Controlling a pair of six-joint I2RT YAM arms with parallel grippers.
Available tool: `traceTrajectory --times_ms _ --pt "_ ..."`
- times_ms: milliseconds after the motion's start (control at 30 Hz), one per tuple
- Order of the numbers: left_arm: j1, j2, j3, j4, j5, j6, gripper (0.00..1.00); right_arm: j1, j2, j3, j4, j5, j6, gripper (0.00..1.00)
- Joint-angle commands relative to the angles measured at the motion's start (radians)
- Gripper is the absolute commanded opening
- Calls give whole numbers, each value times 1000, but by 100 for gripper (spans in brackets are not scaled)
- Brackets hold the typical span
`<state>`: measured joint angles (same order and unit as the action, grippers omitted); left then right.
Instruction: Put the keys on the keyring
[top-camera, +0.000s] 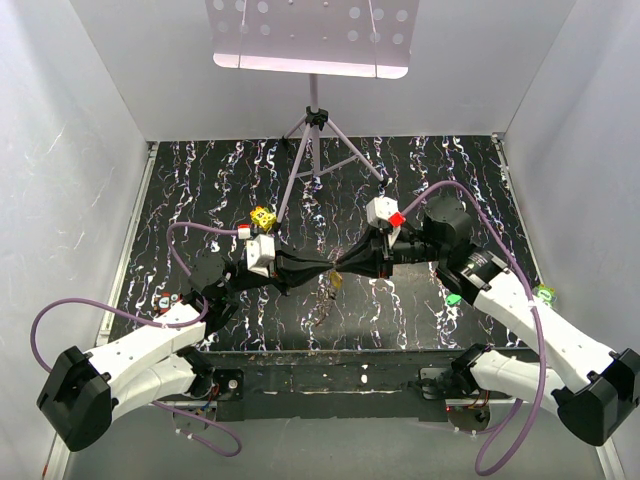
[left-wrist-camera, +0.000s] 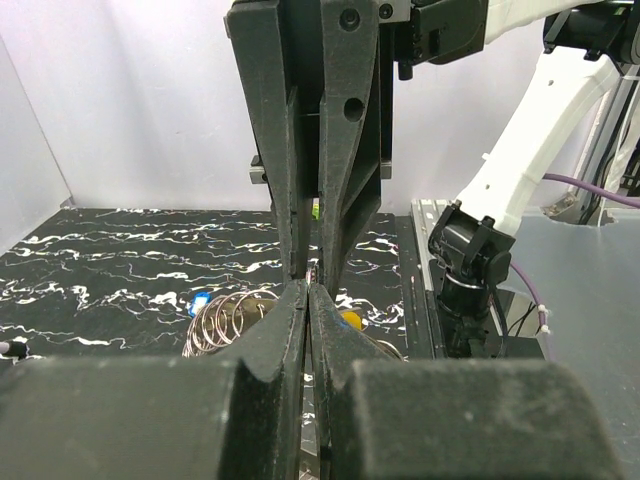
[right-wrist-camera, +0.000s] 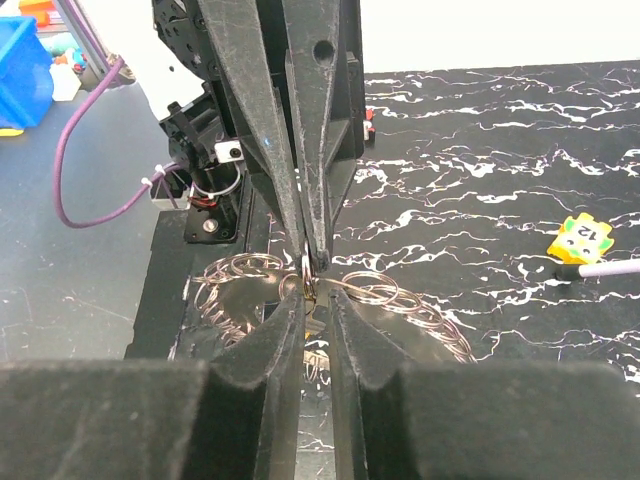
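My two grippers meet tip to tip above the front middle of the table. The left gripper (top-camera: 325, 268) (left-wrist-camera: 308, 285) is shut, pinching a small wire loop of the keyring (right-wrist-camera: 400, 297). The keyring's many thin rings fan out below on both sides (left-wrist-camera: 225, 315) and hang down toward the mat (top-camera: 325, 308). The right gripper (top-camera: 341, 267) (right-wrist-camera: 318, 295) has its jaws narrowly apart, closed on a thin metal key right at that loop. An orange key head (left-wrist-camera: 350, 320) (top-camera: 337, 281) shows just under the tips. A blue key head (left-wrist-camera: 200, 301) lies beyond the rings.
A yellow dotted cube (top-camera: 263, 217) (right-wrist-camera: 582, 238) lies on the black marbled mat (top-camera: 440, 170) behind the left wrist. A tripod stand (top-camera: 316, 150) occupies the back centre. A small green thing (top-camera: 453, 299) sits by the right arm. White walls enclose three sides.
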<state>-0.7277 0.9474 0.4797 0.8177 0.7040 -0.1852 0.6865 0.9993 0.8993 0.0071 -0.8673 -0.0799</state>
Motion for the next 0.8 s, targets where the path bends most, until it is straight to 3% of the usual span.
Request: traceTrajectory --times_ms 0,500,567,667,767 --pt "5 -13 11 55 -28 -14 0 2 5 1 54 -6 17 20" --pt "5 -13 -1 29 -63 -20 0 5 15 23 74 8 45 23" --pt "4 -13 -3 26 -67 -22 0 10 16 20 73 5 42 20" --pt "5 -9 -1 20 -72 -25 0 11 18 23 73 -1 39 2" --pt "4 -7 -3 8 -75 -30 0 11 16 29 67 -7 37 1"
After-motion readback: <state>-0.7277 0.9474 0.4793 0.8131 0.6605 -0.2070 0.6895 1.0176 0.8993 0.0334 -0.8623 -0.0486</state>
